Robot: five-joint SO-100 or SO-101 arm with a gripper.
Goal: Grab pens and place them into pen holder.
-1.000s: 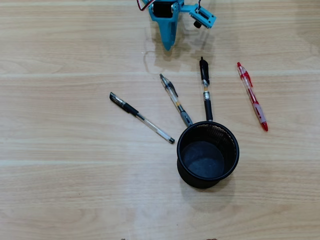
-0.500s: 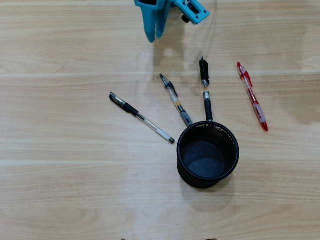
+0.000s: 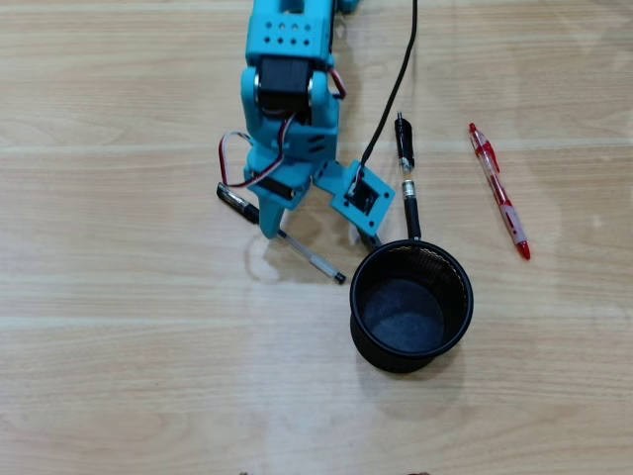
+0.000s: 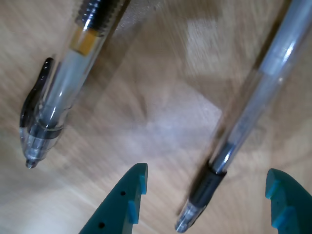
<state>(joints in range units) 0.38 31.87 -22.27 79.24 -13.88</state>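
Note:
A thin black pen [image 3: 309,259] lies slanted on the wooden table, its middle under my teal gripper [image 3: 318,235]. In the wrist view this clear-barrelled pen [image 4: 248,112] lies between my two teal fingertips [image 4: 127,202], which stand wide apart, open and empty, low over the table. A second black pen with a clip [image 3: 406,178] lies beside the rim of the black mesh pen holder [image 3: 455,287]; it appears at the left of the wrist view [image 4: 58,92]. A red pen [image 3: 499,193] lies to the right, well away from the gripper.
The arm's black cable [image 3: 391,89] runs down from the top edge to the wrist camera. The holder stands just right of and below the gripper in the overhead view. Bare wooden table [image 3: 119,327] surrounds everything.

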